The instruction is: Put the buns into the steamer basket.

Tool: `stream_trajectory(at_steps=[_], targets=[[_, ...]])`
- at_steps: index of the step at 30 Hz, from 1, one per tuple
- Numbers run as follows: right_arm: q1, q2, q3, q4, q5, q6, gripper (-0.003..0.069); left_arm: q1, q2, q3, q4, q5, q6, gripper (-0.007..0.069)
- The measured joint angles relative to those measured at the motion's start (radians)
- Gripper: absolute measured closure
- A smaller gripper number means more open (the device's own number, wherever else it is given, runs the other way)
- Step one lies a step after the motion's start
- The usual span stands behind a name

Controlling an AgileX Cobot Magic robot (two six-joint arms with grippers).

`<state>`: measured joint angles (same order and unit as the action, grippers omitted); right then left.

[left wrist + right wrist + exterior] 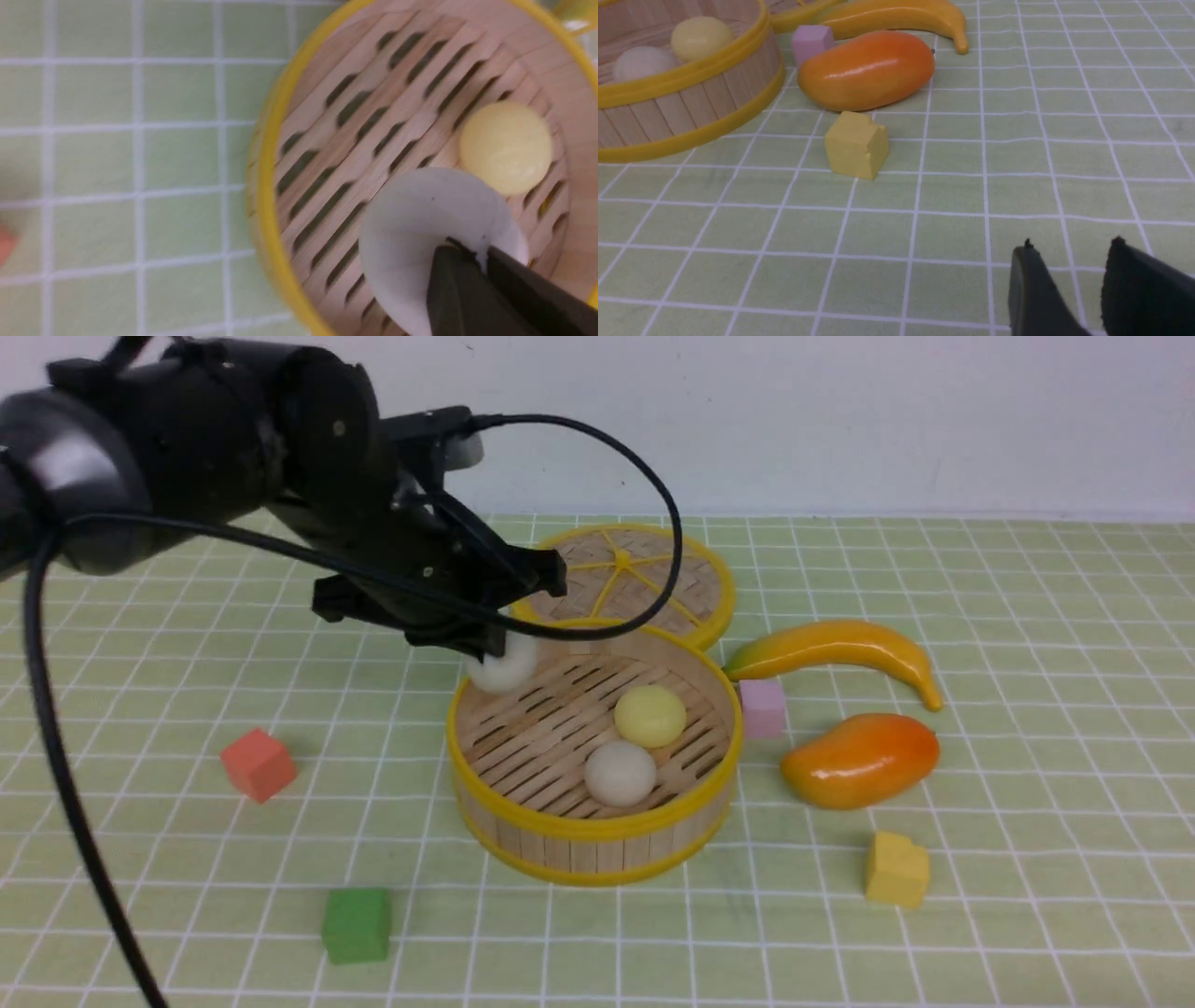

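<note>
The steamer basket (597,845) stands mid-table with a pale yellow bun (650,716) and a beige bun (620,773) on its slatted floor. My left gripper (493,649) hangs over the basket's left rim (266,186), shut on the edge of a white bun (504,665). In the left wrist view the dark fingertips (448,261) pinch that white bun (416,219) above the slats, beside the yellow bun (507,147). My right gripper (1071,245) shows only in its wrist view, open and empty, low over the cloth, well away from the basket (691,112).
The woven lid (625,574) lies flat behind the basket. A banana (840,649), pink cube (763,707), mango (859,759) and yellow cube (896,870) lie to its right. A red cube (259,763) and green cube (357,924) sit on its left.
</note>
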<state>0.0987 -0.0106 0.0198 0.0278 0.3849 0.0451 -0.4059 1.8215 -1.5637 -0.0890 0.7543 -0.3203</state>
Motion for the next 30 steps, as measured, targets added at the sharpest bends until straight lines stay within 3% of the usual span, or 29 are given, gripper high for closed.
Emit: stream_trajectory(at_steps=[15,19,24,27,30], targets=[[0.000,0.000,0.000,0.000,0.000,0.000,0.0421,0.000,0.224,-0.046,-0.007,-0.106,0.013,0.0585],[0.000,0.000,0.000,0.000,0.000,0.000,0.0421,0.000,0.210,-0.046,-0.007,-0.097,0.013,0.0480],[0.000,0.000,0.000,0.000,0.000,0.000,0.0420,0.000,0.159,-0.046,-0.006,-0.054,0.013,0.0242],[0.000,0.000,0.000,0.000,0.000,0.000,0.0420,0.000,0.079,-0.046,-0.006,0.052,0.022,0.0154],[0.000,0.000,0.000,0.000,0.000,0.000,0.0420,0.000,-0.042,-0.046,0.003,0.137,0.041,0.0125]])
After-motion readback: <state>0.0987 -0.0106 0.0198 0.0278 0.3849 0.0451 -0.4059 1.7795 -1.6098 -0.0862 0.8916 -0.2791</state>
